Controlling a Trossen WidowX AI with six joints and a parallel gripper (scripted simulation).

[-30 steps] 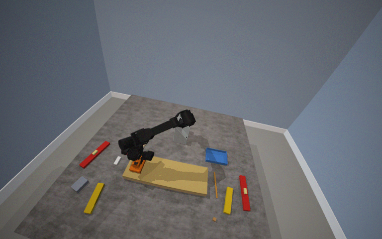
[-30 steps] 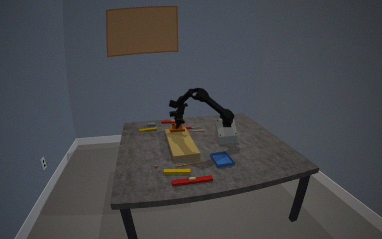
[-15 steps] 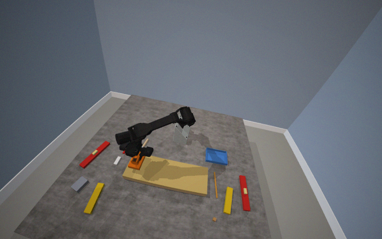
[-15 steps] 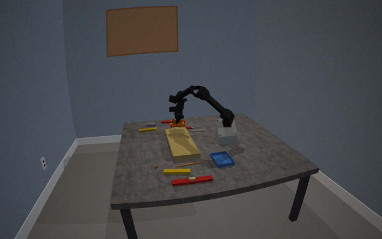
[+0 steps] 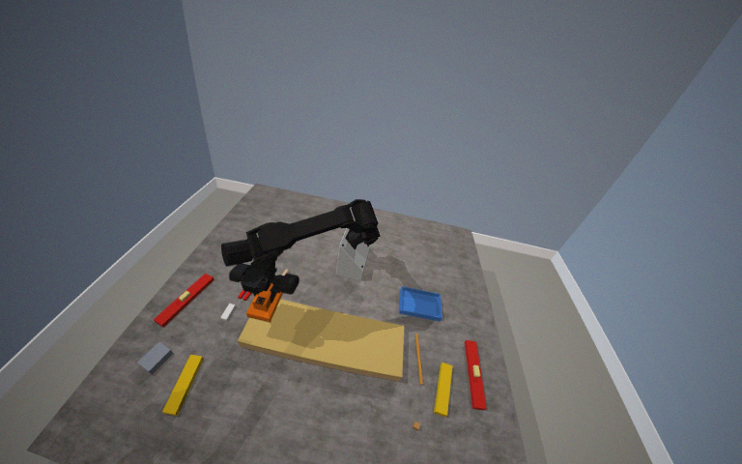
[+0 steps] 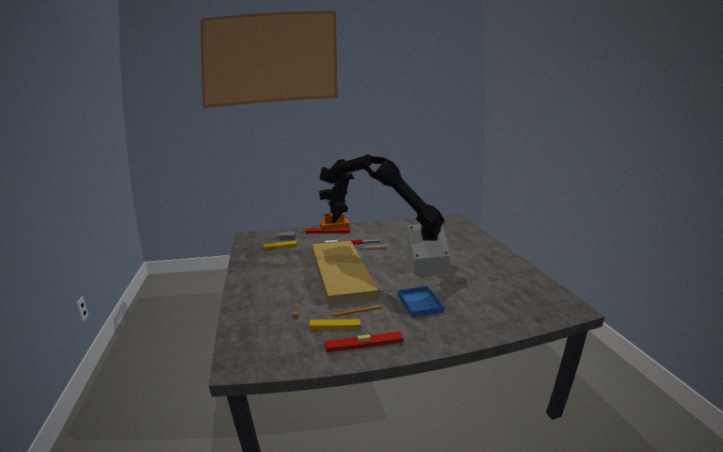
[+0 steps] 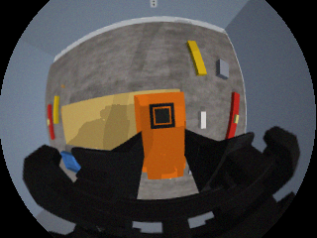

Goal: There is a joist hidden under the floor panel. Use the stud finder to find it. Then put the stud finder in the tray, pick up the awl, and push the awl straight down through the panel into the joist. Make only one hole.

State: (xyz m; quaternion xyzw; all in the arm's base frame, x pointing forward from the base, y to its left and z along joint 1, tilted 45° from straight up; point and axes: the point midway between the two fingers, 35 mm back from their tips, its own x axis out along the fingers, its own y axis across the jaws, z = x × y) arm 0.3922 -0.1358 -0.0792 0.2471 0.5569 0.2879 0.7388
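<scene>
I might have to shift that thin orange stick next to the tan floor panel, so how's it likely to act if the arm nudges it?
The thin orange stick looks stiff, since it lies straight along its whole length. It is probably light, being so slender. It may roll or swivel if pushed side-on, though its cross-section is too small to make out.
</scene>
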